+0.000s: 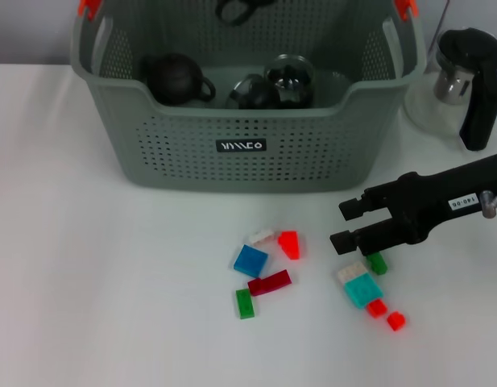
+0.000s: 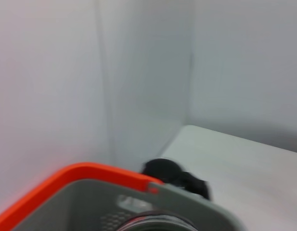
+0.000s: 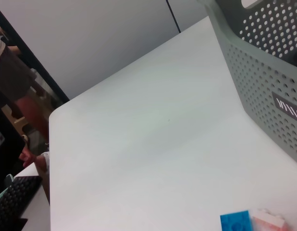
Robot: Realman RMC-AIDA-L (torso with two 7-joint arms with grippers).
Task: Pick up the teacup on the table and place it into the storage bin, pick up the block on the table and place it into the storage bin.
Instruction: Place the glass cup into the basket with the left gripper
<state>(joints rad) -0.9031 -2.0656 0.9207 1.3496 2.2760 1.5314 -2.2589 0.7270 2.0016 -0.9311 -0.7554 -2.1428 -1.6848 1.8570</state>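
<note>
The right end effector (image 1: 342,224) hangs empty with fingers parted over the tabletop (image 1: 87,290), beside a green block (image 1: 378,263); dark teacups (image 1: 177,78) sit inside the storage bin (image 1: 242,149) behind the blocks

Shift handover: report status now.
Right gripper open, empty, above blocks. Left gripper unseen. Dark teaware already in storage bin. Path unobstructed.

There is one bin (image 1: 192,145). Ten blocks (image 1: 250,260) lie on the table (image 1: 87,282). Three dark tea things (image 1: 176,78) sit in the bin.
</note>
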